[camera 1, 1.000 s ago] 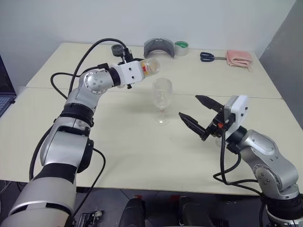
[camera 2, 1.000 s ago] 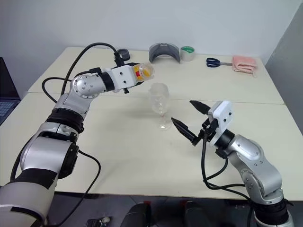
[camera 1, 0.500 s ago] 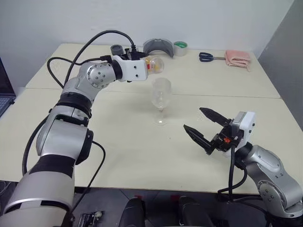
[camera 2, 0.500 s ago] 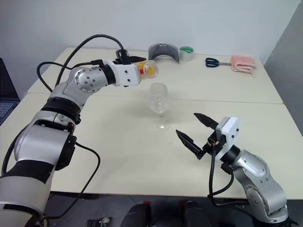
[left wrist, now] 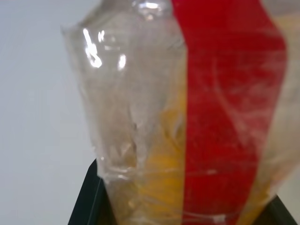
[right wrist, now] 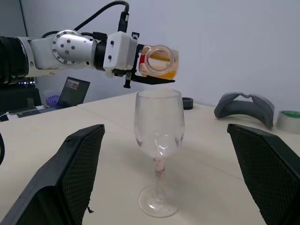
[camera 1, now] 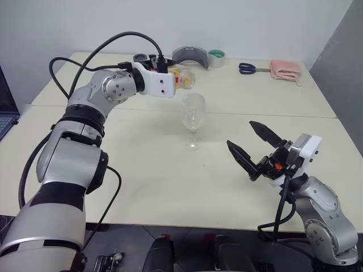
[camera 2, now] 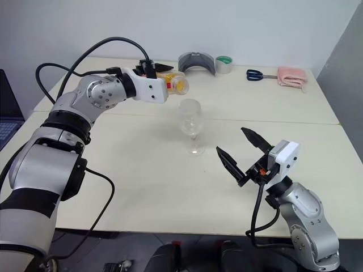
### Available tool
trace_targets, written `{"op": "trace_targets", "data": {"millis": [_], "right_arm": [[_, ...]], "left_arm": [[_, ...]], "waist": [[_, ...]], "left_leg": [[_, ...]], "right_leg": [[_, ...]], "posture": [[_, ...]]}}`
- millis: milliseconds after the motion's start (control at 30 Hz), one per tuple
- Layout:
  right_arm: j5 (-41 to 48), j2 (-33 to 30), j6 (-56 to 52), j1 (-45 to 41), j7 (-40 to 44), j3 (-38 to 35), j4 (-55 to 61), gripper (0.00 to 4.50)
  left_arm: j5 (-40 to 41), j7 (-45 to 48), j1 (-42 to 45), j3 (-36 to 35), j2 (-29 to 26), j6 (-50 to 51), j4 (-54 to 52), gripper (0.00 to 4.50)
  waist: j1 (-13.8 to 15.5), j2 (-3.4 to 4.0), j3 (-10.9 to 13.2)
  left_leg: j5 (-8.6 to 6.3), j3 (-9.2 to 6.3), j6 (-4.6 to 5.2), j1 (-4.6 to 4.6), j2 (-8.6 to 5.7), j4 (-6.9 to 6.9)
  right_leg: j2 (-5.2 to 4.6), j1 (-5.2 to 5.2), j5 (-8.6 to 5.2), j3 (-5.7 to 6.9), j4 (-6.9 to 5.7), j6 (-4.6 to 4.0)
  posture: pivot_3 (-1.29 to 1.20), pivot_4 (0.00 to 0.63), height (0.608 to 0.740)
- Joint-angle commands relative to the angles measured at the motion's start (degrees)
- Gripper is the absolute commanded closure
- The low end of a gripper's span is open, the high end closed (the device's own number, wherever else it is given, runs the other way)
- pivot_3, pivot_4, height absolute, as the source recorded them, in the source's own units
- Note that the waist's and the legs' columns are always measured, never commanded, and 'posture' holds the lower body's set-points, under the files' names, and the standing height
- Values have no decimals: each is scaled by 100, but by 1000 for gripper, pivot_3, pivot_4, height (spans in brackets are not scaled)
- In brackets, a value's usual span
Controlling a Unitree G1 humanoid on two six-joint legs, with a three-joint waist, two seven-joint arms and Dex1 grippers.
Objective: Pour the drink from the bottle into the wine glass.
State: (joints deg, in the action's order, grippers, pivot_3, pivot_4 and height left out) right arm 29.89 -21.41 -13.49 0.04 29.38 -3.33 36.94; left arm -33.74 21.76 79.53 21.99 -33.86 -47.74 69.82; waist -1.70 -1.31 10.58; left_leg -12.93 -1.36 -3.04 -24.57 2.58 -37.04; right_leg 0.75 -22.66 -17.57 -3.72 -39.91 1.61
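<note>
A pale worktop [camera 1: 142,170] is stretching back to a white wall, and the wine glass [camera 1: 193,120] is standing upright near its middle, apparently empty. Above and just behind it, the left gripper [camera 2: 168,85] is clamping its fingers tight on the bottle [camera 2: 175,84], which is lying roughly level, its open mouth facing forward beyond the rim so the drink [right wrist: 159,70] is pooling along the lower side, none pouring yet. The right gripper [camera 1: 253,147] is waiting well apart, fingers spread wide and empty, probably giving the pour room.
</note>
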Motion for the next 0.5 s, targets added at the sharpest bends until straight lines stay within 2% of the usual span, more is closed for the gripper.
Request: {"op": "trace_targets", "data": {"millis": [33,500], "right_arm": [[-67,31,174,1,-40,-50,100,0],[-75,82,91,-110,-125,13,133,0]], "left_arm": [[-87,-240,347,33,-117,-88,-67,2871],[-728,-923,567,485,-209,-204,21,2871]], "waist": [[-1,0,0],[-1,0,0]], "left_leg": [[0,1,0,1,0,0],[5,0,-8,2,0,0]], "right_leg": [[0,0,0,-1,-1,0],[-1,0,0,0,-5,0]], "posture": [[0,150,740],[0,150,740]]}}
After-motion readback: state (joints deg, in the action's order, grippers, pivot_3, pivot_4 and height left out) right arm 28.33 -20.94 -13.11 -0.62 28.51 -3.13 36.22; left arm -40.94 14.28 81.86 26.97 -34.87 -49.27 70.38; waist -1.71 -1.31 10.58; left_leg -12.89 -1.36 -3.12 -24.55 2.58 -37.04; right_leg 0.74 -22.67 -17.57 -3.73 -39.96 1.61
